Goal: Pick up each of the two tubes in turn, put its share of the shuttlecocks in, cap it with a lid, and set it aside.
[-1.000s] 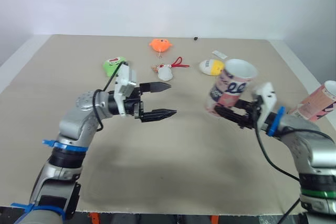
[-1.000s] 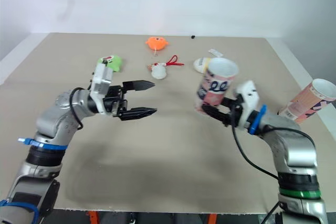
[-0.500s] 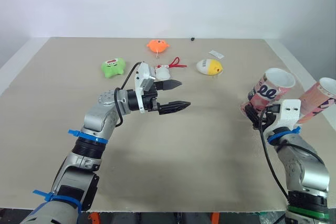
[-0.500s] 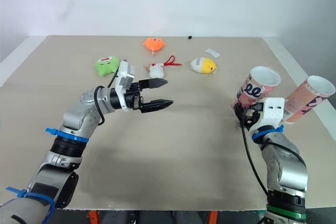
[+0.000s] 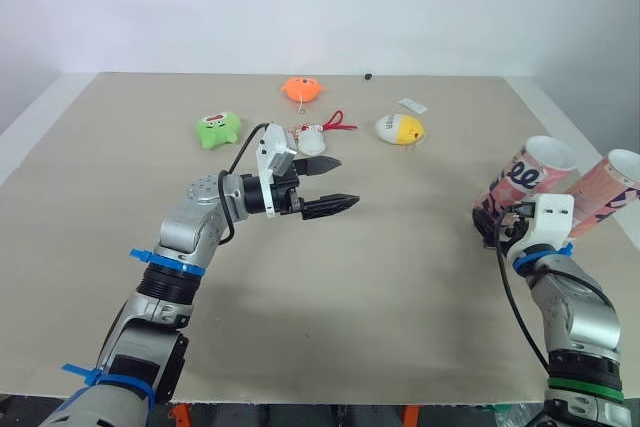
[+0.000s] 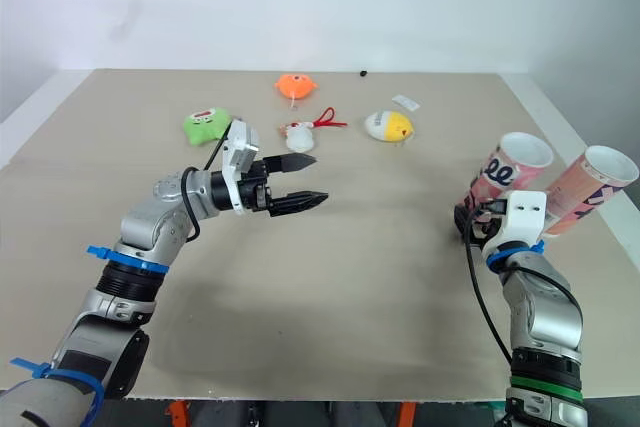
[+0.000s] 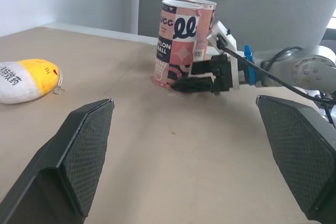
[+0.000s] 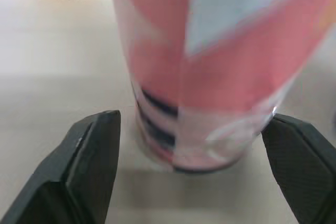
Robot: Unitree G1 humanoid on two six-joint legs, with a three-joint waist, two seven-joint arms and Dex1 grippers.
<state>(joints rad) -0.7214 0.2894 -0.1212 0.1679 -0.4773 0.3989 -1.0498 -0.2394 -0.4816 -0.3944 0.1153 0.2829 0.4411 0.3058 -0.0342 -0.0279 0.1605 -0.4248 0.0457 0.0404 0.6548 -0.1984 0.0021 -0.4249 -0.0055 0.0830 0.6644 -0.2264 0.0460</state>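
Tube (image 5: 530, 179), pink and printed, stood upright and open-topped near the right edge of the counter (image 5: 400, 287), just beside a second tube (image 5: 608, 187). Right gripper (image 8: 194, 116) sat low at its base, jaws spread to either side, not touching it. Left gripper (image 5: 345, 182) hung above mid-counter, jaws spread and holding nothing, near a white plush toy (image 5: 312, 139).

The navy-lettered tube (image 7: 176, 45) is glossy printed paper, the table (image 5: 400, 287) matt and smooth, the yellow toy (image 5: 399, 128) cloth.
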